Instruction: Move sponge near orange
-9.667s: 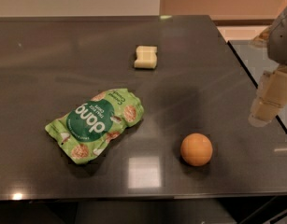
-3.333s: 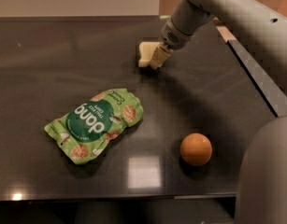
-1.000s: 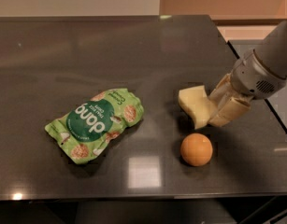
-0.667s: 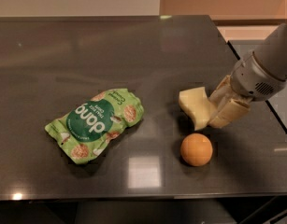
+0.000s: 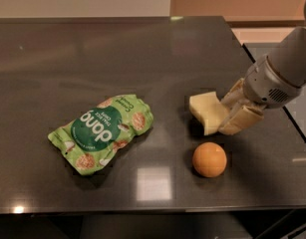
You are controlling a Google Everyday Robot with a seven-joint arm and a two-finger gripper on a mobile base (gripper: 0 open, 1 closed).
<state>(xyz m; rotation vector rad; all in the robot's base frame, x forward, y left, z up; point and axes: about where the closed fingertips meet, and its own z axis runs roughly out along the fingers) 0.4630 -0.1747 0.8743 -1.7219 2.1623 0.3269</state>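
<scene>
The sponge (image 5: 206,111), a pale cream-yellow foam block, is tilted just above the dark table, right behind the orange (image 5: 209,159). The orange is small and round and sits on the table toward the front right. My gripper (image 5: 224,116) comes in from the right, with its cream fingers (image 5: 240,120) open at the sponge's right end. A narrow gap of table shows between the sponge and the orange.
A green snack bag (image 5: 100,132) lies flat on the dark table (image 5: 68,59), left of centre. The table's right edge (image 5: 292,118) runs just behind my arm, and its front edge is close below the orange.
The sponge went from the table's back to just behind the orange, carried in my gripper. Over the last second it has barely moved.
</scene>
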